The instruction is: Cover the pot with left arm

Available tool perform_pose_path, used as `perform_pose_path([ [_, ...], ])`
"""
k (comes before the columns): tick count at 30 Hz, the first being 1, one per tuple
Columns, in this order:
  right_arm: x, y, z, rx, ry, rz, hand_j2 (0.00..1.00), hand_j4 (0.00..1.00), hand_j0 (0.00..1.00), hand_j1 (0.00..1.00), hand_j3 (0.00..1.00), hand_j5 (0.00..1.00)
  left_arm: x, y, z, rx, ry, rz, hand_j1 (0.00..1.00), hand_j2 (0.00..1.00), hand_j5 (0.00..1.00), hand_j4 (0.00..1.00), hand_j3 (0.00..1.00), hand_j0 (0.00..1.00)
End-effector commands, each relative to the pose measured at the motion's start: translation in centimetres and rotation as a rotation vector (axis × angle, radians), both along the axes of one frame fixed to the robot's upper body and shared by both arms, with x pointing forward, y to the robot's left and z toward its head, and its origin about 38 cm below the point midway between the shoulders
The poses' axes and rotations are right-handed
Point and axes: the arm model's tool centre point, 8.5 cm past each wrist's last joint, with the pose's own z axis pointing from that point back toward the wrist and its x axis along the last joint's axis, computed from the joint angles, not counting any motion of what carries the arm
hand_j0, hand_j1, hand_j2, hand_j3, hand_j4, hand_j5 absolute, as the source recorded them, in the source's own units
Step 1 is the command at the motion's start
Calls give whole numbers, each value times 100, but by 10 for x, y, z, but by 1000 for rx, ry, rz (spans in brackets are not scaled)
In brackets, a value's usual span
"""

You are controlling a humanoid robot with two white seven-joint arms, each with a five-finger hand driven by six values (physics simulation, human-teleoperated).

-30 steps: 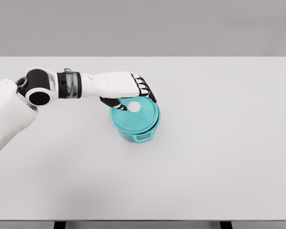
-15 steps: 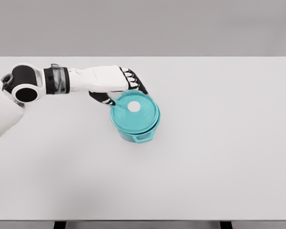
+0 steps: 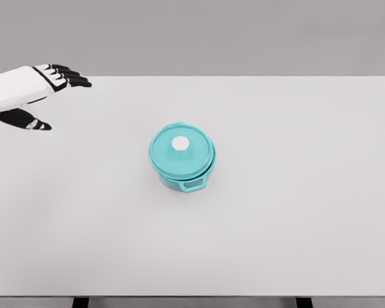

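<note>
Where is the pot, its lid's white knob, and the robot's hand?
pot (image 3: 191,183): head view, teal side wall by handle.
white knob (image 3: 179,144): head view, its top.
left hand (image 3: 25,90): head view, white back.

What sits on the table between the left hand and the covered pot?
Nothing: in the head view only bare white table separates the open left hand, at the upper left, from the teal pot with its lid on.

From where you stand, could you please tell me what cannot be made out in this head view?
- Inside of the pot: hidden by the lid resting on it.
- Left arm: cut off by the picture's left edge; only the open left hand shows.
- Right arm: out of frame.
- Table legs: cropped at the bottom edge.
</note>
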Motion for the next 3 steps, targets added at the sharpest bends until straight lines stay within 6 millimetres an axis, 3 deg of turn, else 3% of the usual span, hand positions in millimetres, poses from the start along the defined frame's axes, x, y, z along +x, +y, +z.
perform_pose_path([
  [1,0,0,0,0,0,0,100,100,100,100,100,100,0,4,7,-10,-15,10,100,100,100,100,100,100],
  [3,0,0,0,0,0,0,100,100,100,100,100,100,0,4,7,-12,-16,10,100,100,100,100,100,100],
])
